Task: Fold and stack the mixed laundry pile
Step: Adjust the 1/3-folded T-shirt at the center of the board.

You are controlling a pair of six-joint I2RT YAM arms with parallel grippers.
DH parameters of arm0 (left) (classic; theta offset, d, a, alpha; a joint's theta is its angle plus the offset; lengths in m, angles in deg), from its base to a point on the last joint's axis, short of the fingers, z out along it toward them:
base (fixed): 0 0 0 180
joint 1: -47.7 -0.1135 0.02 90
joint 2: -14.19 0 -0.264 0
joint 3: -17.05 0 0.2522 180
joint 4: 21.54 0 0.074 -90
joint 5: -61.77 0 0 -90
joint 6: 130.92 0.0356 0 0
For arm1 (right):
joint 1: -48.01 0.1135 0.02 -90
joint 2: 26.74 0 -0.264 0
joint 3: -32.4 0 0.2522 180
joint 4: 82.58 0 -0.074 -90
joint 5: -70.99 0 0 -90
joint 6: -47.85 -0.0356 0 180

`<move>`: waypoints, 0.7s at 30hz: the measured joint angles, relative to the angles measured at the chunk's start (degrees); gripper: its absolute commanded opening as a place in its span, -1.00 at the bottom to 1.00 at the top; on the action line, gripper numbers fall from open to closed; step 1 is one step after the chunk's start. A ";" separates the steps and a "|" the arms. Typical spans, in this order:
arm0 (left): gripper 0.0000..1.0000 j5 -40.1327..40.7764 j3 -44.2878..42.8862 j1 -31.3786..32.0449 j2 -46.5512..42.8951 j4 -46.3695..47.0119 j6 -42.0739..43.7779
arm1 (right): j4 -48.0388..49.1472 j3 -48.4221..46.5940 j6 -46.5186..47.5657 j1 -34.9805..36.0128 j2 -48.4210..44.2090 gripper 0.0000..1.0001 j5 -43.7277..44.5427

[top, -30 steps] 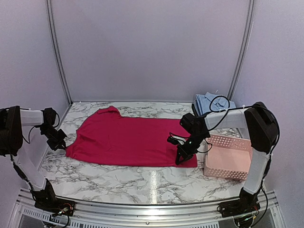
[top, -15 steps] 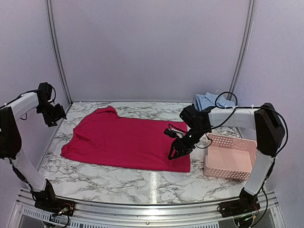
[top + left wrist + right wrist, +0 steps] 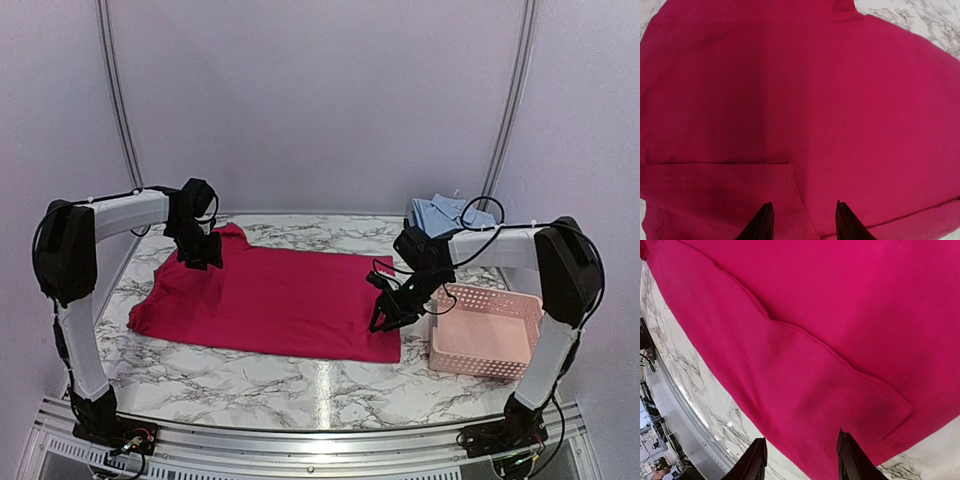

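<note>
The magenta-red garment [image 3: 270,298] lies spread flat on the marble table. It fills the left wrist view [image 3: 805,100] and the right wrist view [image 3: 830,330]. My left gripper [image 3: 200,255] is open and hovers over the garment's far left part, near a folded hem. My right gripper [image 3: 385,318] is open and empty over the garment's near right corner. The light blue shirt [image 3: 440,215] lies folded at the back right, behind the right arm.
A pink lattice basket [image 3: 482,335] stands at the right, close to my right gripper. Bare marble [image 3: 300,385] shows in front of the garment. White booth walls close the back and sides.
My left arm swung from the far left wall inward over the garment's far left part. My right gripper rose slightly, staying near the garment's near right corner. The garment shifted left earlier.
</note>
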 measured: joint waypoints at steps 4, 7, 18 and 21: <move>-0.15 3.98 -0.83 2.12 2.95 -0.74 0.04 | 0.09 1.73 -0.44 -0.04 -0.87 -0.15 0.96; -0.15 6.47 -1.77 2.75 4.20 -1.29 0.17 | 0.11 2.03 -0.50 -0.04 -1.44 -0.15 2.10; -0.18 12.15 -2.49 4.37 8.83 -2.12 0.70 | 0.22 3.30 -0.72 -0.35 -2.67 -0.15 4.24; -0.19 13.27 -2.49 4.76 10.19 -2.29 0.81 | 0.24 3.41 -0.92 -0.39 -2.67 -0.16 4.22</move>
